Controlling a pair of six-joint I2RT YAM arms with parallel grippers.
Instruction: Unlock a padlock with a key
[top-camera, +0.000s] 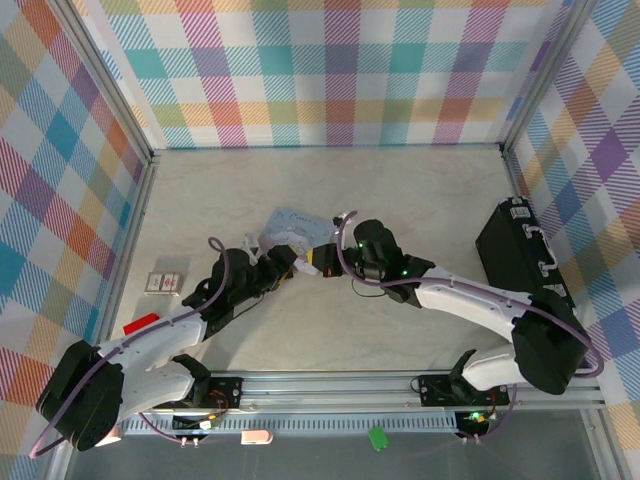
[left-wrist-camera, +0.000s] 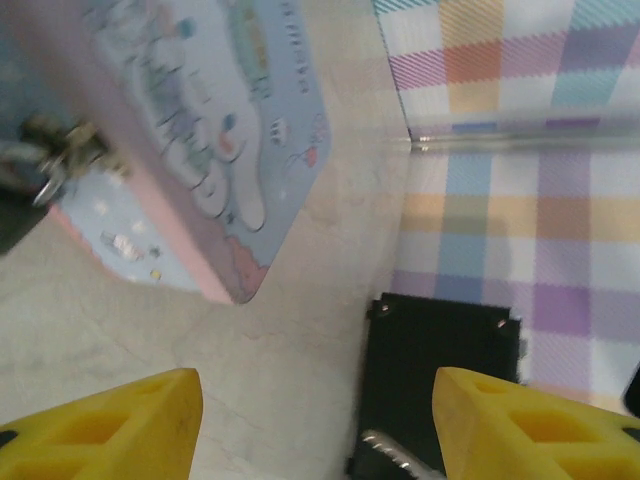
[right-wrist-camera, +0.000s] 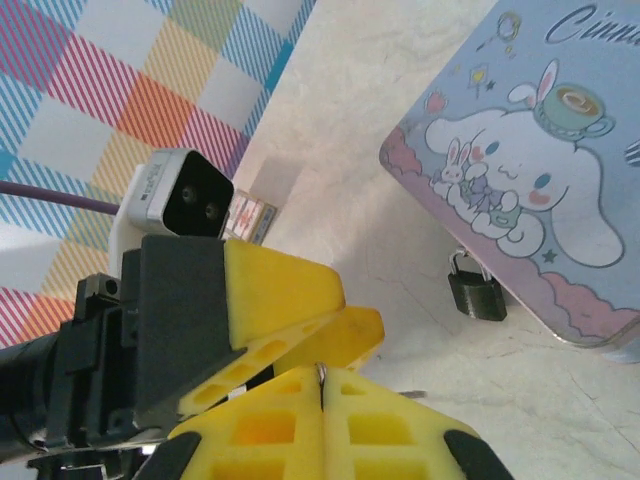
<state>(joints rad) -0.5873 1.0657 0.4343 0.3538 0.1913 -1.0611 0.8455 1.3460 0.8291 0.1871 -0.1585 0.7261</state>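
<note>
The right gripper (right-wrist-camera: 322, 385) was squeezed shut, on the thin grey key or not I couldn't tell, and the small dark pale-shackled padlock (right-wrist-camera: 478, 293) hung just far-left of it off the pale-blue cartoon-printed tin's (right-wrist-camera: 520, 150) near edge, shackle toward the tin, left gripper (left-wrist-camera: 315, 400) open, empty.

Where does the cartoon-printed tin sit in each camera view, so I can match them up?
Top external: the cartoon-printed tin lies mid-table, slightly left of centre.
Left wrist: the tin is at upper left, tilted and cut off by the top edge.
Right wrist: the tin is at upper right with its printed lid facing the camera and the padlock hanging at its lower edge.
Shared landmark: the pale marbled table under the tin.
</note>
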